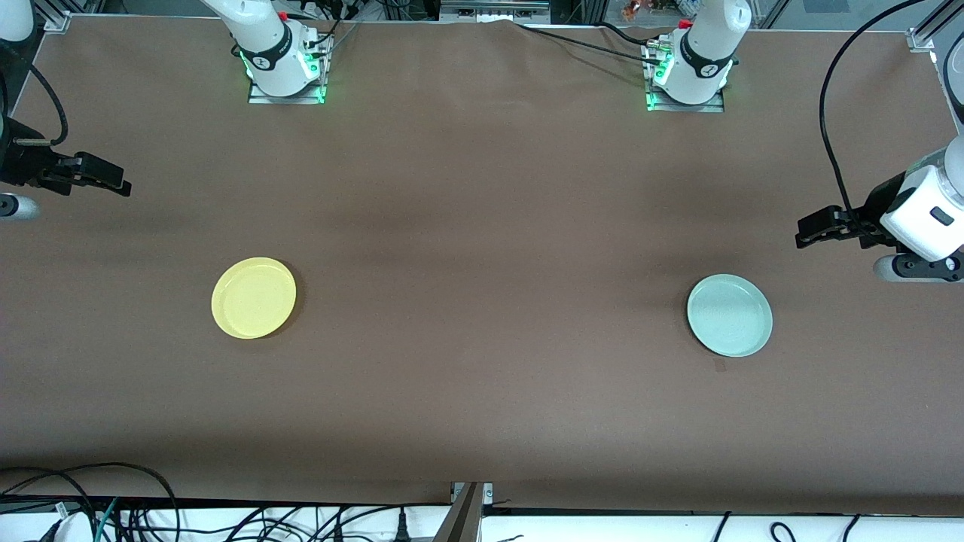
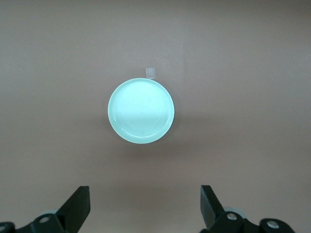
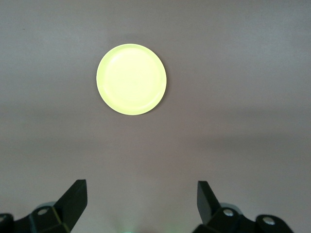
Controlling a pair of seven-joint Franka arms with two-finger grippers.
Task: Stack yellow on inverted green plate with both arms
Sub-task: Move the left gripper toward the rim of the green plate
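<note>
Green plate [image 1: 729, 315] pale mint, round, rim up, yellow [image 1: 254, 297] glossy, well apart, left gripper [image 1: 804, 233] and right gripper [image 1: 120, 183] both released, raised at table ends

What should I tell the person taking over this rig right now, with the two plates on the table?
Left gripper: open, empty, raised at the left arm's end of the table.
Right gripper: open, empty, raised at the right arm's end.
Yellow plate: on the brown table, rim up, toward the right arm's end.
Green plate: toward the left arm's end, rim up, not inverted.
Done: nothing. Left: flip green, set yellow on it.
</note>
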